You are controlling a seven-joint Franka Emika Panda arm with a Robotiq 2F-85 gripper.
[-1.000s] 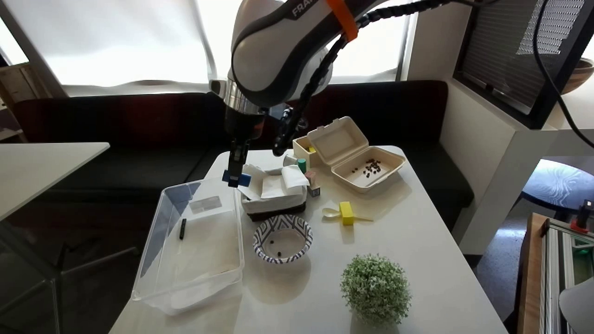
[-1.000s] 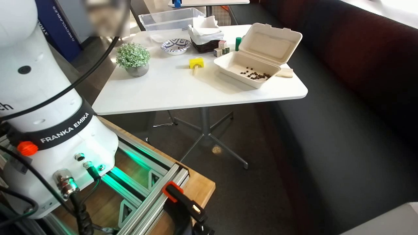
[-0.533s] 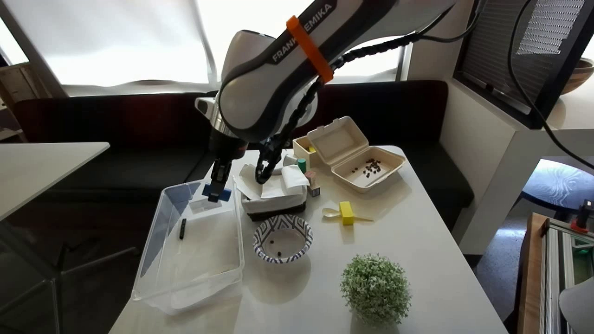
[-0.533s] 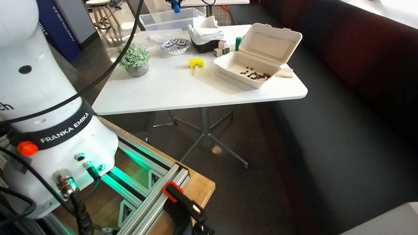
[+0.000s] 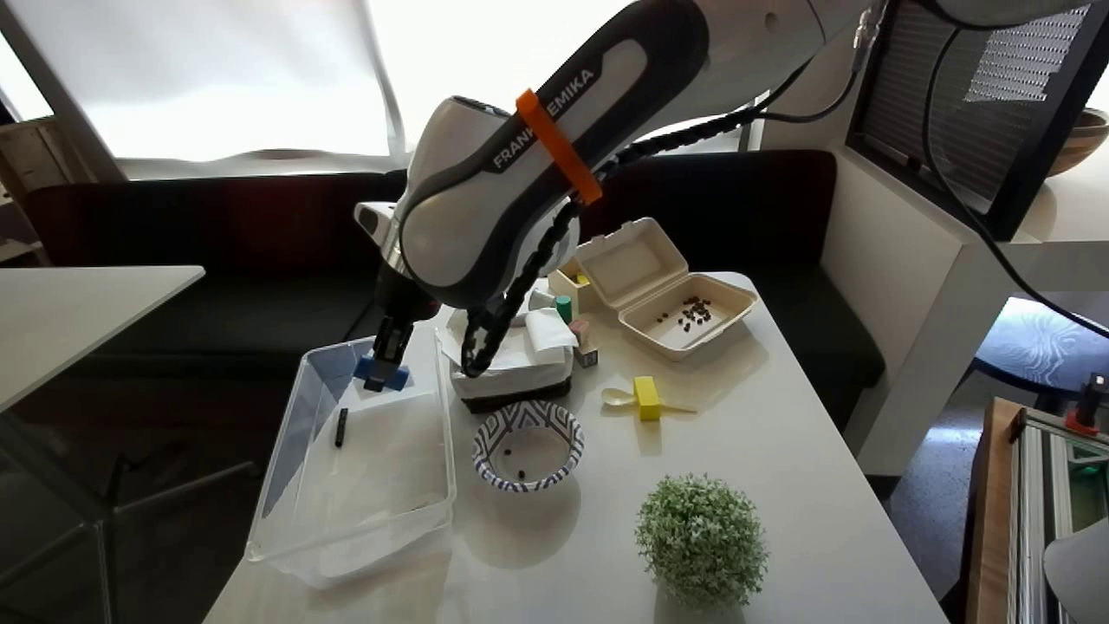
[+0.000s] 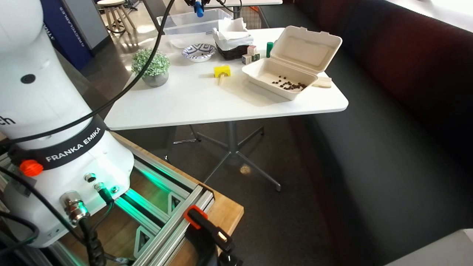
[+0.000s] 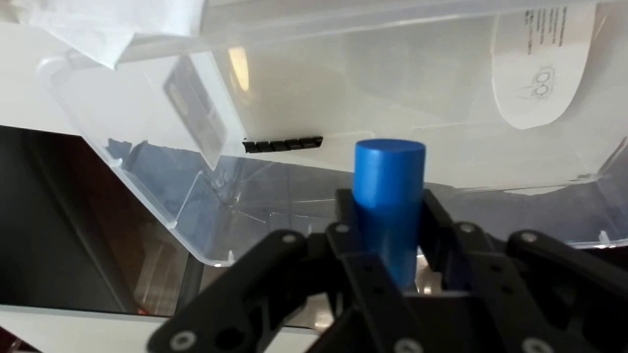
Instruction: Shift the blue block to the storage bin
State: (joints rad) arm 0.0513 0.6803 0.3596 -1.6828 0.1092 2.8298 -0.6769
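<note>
The blue block (image 7: 390,171) is a bright blue cylinder. My gripper (image 7: 388,203) is shut on it, one finger on each side. In an exterior view the block (image 5: 397,378) shows at the gripper tip (image 5: 376,378), over the far end of the clear storage bin (image 5: 381,477). An exterior view also shows the block (image 6: 199,9) in front of the bin's back wall (image 6: 177,22); its exact height above the bin floor is hard to tell. In the wrist view the bin (image 7: 304,88) lies behind the block.
A black strip (image 5: 340,427) lies in the bin. A paper-lined basket (image 5: 511,381) and a patterned bowl (image 5: 528,416) stand beside it. A plant (image 5: 702,542), a yellow block (image 5: 646,399) on a spoon and an open clamshell box (image 5: 632,260) are also on the table.
My gripper with the blue block has moved left and down in an exterior view, from beside the basket to over the bin. The movement is smaller in the last half second.
</note>
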